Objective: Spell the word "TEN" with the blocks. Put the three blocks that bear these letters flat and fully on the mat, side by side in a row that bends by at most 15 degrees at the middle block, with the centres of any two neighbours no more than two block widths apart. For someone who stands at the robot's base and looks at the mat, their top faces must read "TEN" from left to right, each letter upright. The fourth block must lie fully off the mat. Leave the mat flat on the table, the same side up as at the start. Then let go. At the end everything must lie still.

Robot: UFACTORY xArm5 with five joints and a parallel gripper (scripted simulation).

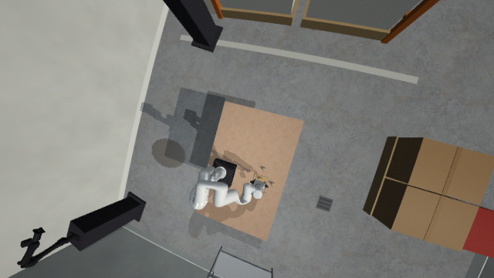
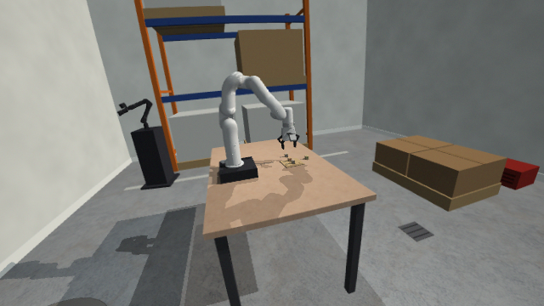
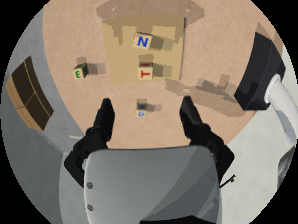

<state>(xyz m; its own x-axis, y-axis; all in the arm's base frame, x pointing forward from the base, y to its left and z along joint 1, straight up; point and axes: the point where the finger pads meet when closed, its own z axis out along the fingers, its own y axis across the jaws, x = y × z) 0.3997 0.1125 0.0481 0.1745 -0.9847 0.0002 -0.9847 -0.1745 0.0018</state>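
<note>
Jaws wide apart and empty, the gripper (image 1: 258, 185) (image 2: 289, 147) (image 3: 147, 105) hovers above the table. T block (image 2: 290, 160) (image 3: 145, 73) lies by the mat's (image 1: 264, 177) (image 2: 286, 163) (image 3: 119, 62) left edge, seemingly leaving room before N block (image 2: 293, 161) (image 3: 142, 41) for E block (image 1: 272, 184) (image 2: 306, 157) (image 3: 79, 72), beyond the far edge.

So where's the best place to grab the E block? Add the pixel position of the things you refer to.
By two opposite side faces, coming straight down from above. The E block (image 1: 272, 184) (image 2: 306, 157) (image 3: 79, 73) is a small cube, so its sides look flat and parallel. It stands apart from the others, off the mat (image 3: 120, 60), which should leave the fingers room.
</note>
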